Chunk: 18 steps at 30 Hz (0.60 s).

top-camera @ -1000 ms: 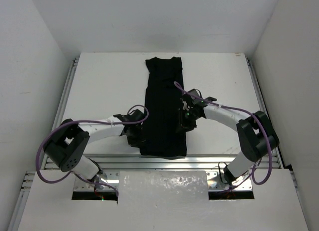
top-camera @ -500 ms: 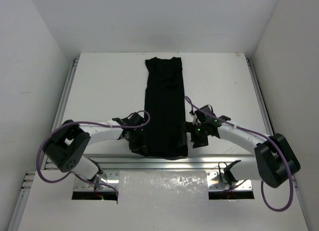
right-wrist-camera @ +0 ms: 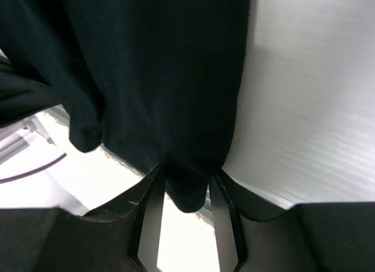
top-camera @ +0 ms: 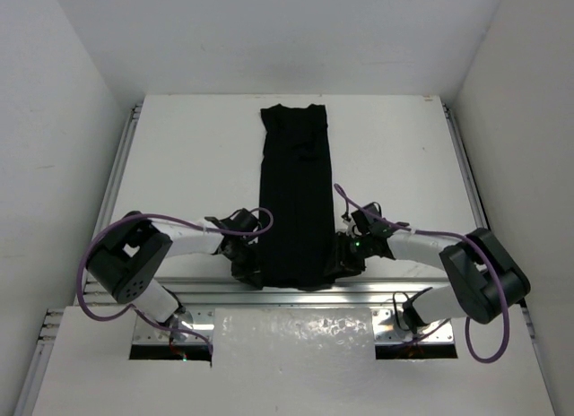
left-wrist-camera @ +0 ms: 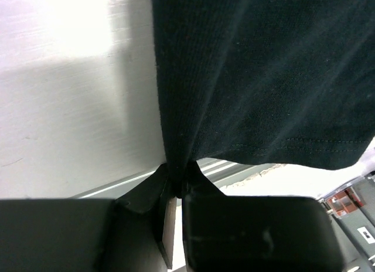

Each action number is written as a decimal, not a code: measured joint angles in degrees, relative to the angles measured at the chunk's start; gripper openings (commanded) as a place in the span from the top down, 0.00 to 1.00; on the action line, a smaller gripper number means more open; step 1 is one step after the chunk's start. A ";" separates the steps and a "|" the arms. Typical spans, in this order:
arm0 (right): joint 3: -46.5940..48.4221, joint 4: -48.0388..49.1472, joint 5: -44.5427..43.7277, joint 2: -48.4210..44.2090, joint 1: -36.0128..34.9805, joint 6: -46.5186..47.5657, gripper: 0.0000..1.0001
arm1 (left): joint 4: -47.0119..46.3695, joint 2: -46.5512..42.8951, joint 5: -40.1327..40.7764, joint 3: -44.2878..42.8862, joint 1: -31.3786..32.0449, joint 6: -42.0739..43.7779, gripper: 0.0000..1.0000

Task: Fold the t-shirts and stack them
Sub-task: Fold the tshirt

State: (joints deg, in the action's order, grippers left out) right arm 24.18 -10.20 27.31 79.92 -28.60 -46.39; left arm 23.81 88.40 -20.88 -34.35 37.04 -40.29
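T-shirt [top-camera: 296, 201] lies along table [top-camera: 179, 165] centre as narrow strip, sides folded in. L gripper [left-wrist-camera: 174, 184] pinches near hem corner; R gripper [right-wrist-camera: 186, 190] straddles other corner, clamp unclear. Crosswise folds, stacking to go.

T-shirt [top-camera: 294, 192] plain black; table [top-camera: 179, 147] white; cables [top-camera: 161, 218] purple; left claw [left-wrist-camera: 176, 187] seemingly black.
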 measured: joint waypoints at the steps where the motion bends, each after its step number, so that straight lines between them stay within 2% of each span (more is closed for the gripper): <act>1: 0.02 0.52 0.24 0.66 0.00 -0.39 0.63 | -0.20 0.00 -0.35 0.04 0.00 0.20 1.00; 3: 0.07 1.27 0.37 1.18 -0.07 -0.57 0.78 | -0.70 0.00 -1.03 0.17 0.00 0.68 1.00; 5: -0.02 1.25 -0.39 1.22 -0.17 -0.31 1.00 | -1.14 0.00 -1.49 0.17 0.00 1.07 1.00; 10: 0.35 -1.77 -3.28 -1.33 -0.42 -0.22 1.00 | -1.62 -1.03 -2.45 0.17 0.00 1.27 1.00; 14: 3.58 -8.37 -5.33 -6.14 -0.44 0.59 0.96 | -0.83 -7.13 -1.70 -0.04 0.00 1.07 1.00; 18: 8.15 -13.27 -6.27 -8.22 -0.44 1.49 0.98 | 1.09 -11.21 -0.22 -3.04 0.00 1.03 1.00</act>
State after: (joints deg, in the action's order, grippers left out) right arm 32.34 -23.46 21.04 71.70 -29.04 -44.91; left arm 24.91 77.19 -21.10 -37.39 37.04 -39.27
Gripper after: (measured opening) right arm 0.038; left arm 0.034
